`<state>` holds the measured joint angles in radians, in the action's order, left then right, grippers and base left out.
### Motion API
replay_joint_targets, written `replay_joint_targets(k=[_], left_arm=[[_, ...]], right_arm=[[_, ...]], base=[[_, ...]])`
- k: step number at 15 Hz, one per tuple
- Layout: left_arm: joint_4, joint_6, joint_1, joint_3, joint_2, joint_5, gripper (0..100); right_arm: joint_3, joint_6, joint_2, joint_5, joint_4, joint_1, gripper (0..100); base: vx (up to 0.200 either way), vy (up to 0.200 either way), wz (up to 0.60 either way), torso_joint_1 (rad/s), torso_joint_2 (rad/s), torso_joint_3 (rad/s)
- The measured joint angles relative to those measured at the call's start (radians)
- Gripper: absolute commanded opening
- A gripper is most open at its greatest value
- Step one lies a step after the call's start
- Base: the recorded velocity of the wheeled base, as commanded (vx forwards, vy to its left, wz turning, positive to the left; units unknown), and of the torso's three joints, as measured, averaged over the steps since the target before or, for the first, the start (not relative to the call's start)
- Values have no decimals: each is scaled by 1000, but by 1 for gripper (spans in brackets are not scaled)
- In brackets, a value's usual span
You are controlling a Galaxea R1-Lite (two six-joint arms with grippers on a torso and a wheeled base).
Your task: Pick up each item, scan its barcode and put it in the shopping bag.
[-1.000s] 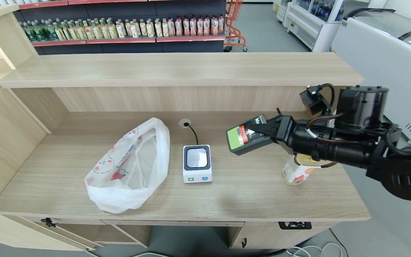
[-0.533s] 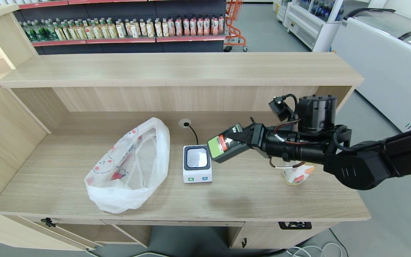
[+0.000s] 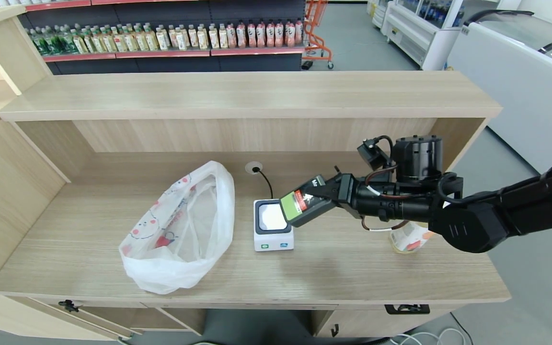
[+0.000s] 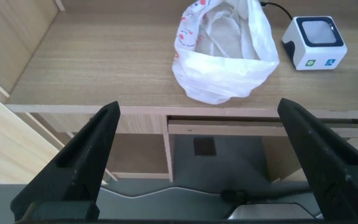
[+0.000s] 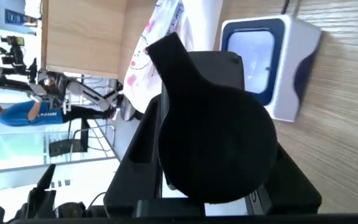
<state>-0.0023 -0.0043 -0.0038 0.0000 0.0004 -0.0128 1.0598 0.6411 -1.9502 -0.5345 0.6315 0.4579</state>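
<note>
My right gripper (image 3: 323,194) is shut on a dark box (image 3: 302,206) with a green end and a red label. It holds the box tilted just above the right edge of the white barcode scanner (image 3: 273,225), green end toward the scanner window. The white shopping bag (image 3: 180,230) lies open on the counter left of the scanner. In the right wrist view the box (image 5: 225,68) sits close to the scanner (image 5: 260,56), with the bag (image 5: 166,25) beyond. My left gripper (image 4: 199,109) hangs open in front of the counter's front edge, below the bag (image 4: 225,56) and scanner (image 4: 316,40).
A short, wide container stands on the counter (image 3: 352,268) behind my right arm. The scanner's black cable (image 3: 262,178) runs to a hole at the back. A raised wooden ledge (image 3: 247,93) borders the counter at the rear and left.
My right arm has carried the box left and down, from high over the right side of the counter to the scanner's edge. The head camera shifted slightly.
</note>
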Motion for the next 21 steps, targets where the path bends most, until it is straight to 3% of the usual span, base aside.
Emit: replay_joint_targets(k=[2,14,21], left_arm=[[0,0,0,0,0,0,100],[0,4,0,0,0,0,100],[0,4,0,0,0,1,100]], right_arm=[[0,-5,-13,-2,1,-10,0],[195,-79,-224,1,5,-46,0],[216,-140,-270,-3,4,-39,0]], base=[[0,200,0,-7,0,2],[0,0,0,0,0,0],[0,0,0,0,0,0]])
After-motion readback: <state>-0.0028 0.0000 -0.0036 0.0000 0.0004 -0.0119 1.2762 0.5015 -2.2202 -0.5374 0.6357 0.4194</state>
